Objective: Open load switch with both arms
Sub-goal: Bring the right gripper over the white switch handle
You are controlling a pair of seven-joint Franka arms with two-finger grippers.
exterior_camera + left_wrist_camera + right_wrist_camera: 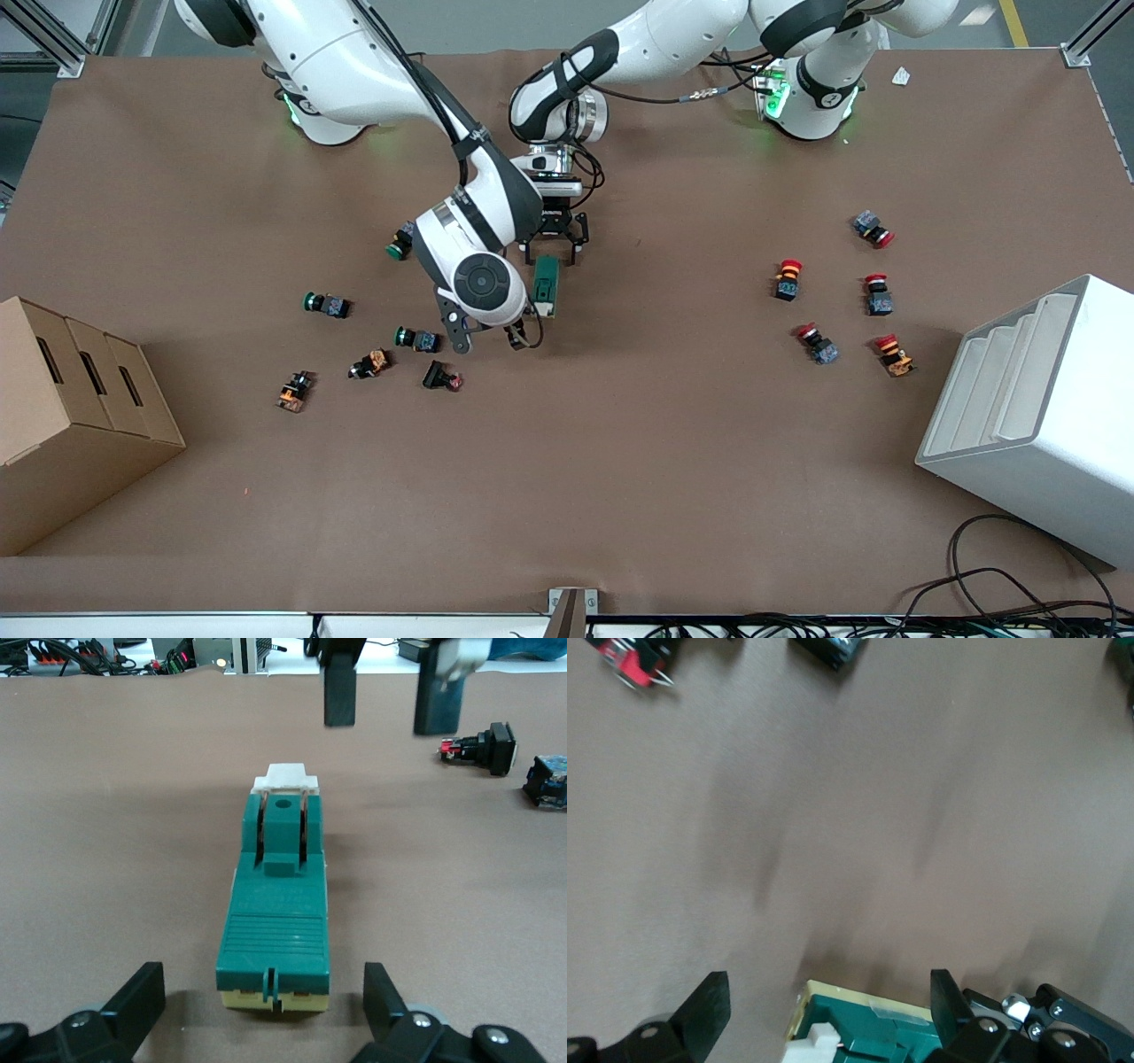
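Spread wide and gripping nothing, the right end effector (490,338) and left end effector (554,251) flank opposite ends of the load switch (546,285) lying mid-counter (620,461), apparently still unopened, so grasping remains.

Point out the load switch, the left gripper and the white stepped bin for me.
load switch (276,930): left wrist view, on its green top face.
left gripper (555,252): front view, midway between its fingertips.
white stepped bin (1063,452): front view, on its outer side wall.
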